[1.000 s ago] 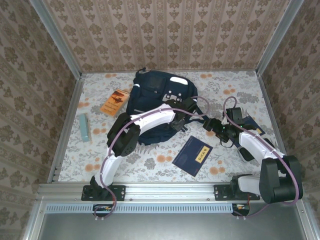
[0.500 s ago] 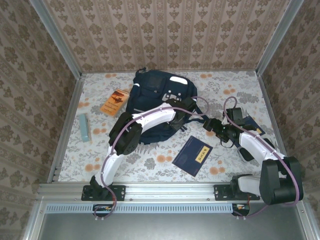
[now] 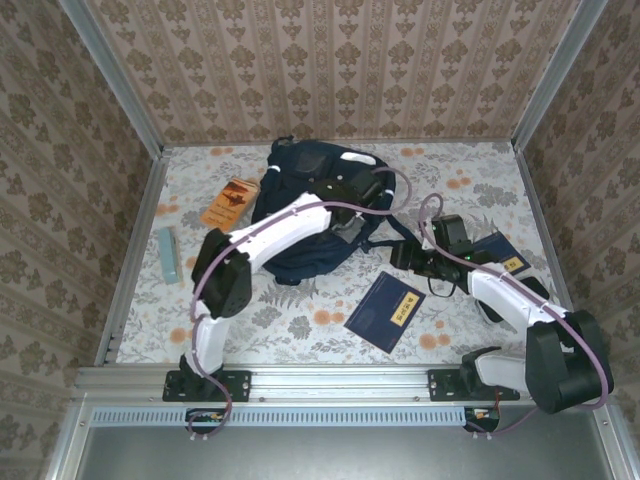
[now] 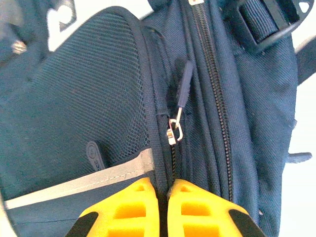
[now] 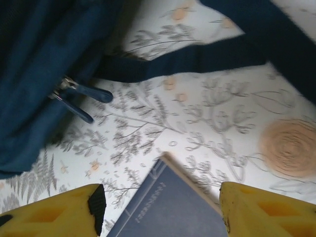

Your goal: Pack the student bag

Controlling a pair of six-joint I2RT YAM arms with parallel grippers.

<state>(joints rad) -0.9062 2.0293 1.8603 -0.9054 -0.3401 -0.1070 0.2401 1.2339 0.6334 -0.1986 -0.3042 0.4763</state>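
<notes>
The student bag (image 3: 298, 172), navy with white patches, lies at the back middle of the table. My left gripper (image 3: 352, 202) pinches the edge of its opening and lifts it. In the left wrist view the yellow fingers (image 4: 129, 207) are shut on the zipper seam just below the slider (image 4: 174, 131) and its dark pull tab (image 4: 182, 87); the tab is not held. My right gripper (image 3: 408, 258) hovers open beside the bag's right edge. In the right wrist view its fingers (image 5: 74, 210) straddle the corner of a navy book (image 5: 173, 215), with the bag (image 5: 44, 69) and two zipper pulls (image 5: 81, 101) ahead.
A navy book with gold lettering (image 3: 385, 310) lies in front of the bag. Another navy book (image 3: 497, 247) sits under the right arm. An orange book (image 3: 230, 203) and a teal case (image 3: 170, 255) lie at the left. A bag strap (image 5: 197, 59) crosses the table.
The left arm has risen with the bag's edge and its jaws have closed. The right gripper has slid left toward the bag and its jaws have narrowed.
</notes>
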